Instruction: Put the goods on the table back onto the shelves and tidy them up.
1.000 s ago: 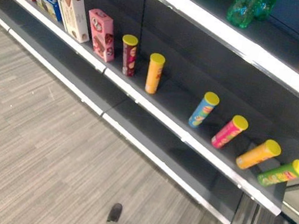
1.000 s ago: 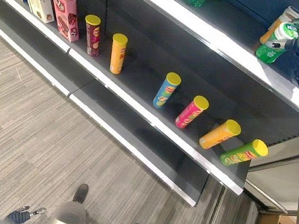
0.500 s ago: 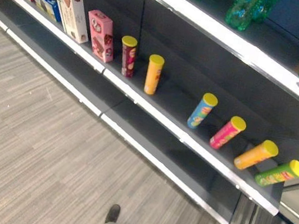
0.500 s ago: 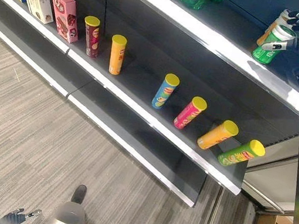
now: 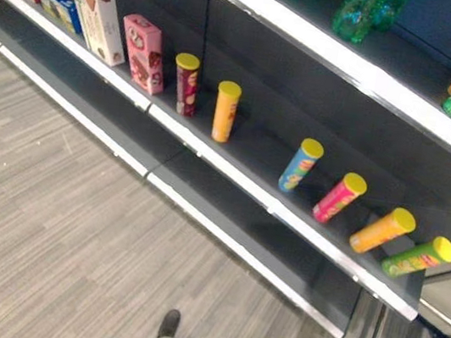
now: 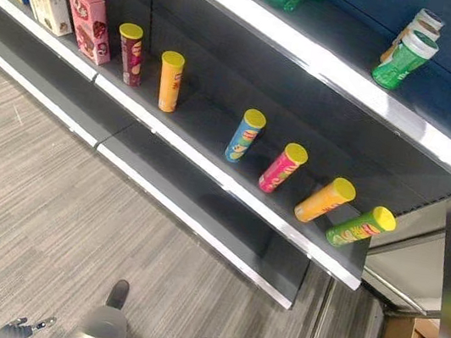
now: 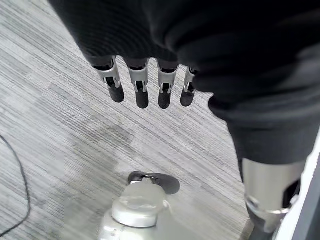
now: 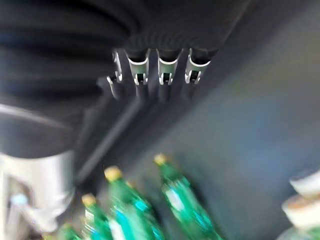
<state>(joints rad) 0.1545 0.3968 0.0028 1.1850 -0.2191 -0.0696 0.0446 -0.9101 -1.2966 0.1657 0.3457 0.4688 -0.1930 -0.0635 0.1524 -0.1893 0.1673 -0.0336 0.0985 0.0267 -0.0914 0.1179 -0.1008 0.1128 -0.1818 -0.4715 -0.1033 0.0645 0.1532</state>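
We see even, bright overhead light; the upper shelf's white edge (image 5: 369, 76) glares, and the shelf below it lies in dim shadow. Beyond our right hand (image 8: 150, 75), the green bottles (image 8: 180, 205) smear with motion blur.

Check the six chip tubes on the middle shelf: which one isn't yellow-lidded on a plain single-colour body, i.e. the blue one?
The blue tube, third from the shelf's right end. Its neighbours are the orange tube on one side and the pink tube on the other.
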